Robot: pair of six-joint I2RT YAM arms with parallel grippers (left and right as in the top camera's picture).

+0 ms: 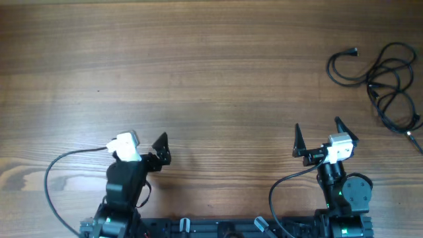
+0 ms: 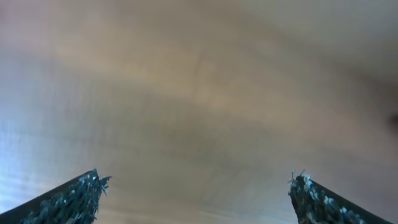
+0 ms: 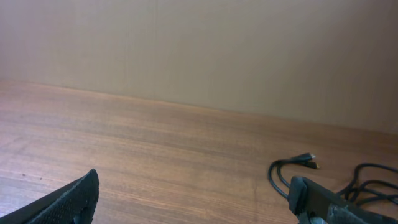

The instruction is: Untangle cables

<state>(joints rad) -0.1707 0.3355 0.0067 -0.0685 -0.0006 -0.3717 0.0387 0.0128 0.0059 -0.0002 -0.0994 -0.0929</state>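
Lying tangled at far right, cables (image 1: 391, 84), well beyond wide-spread right gripper (image 1: 318, 124)

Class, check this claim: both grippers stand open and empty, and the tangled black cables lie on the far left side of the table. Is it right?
Not quite: the side is wrong. The cables lie on the far right side of the table, beyond the right gripper, as the overhead view shows. The rest stands: the left gripper and the right gripper are both open and empty.
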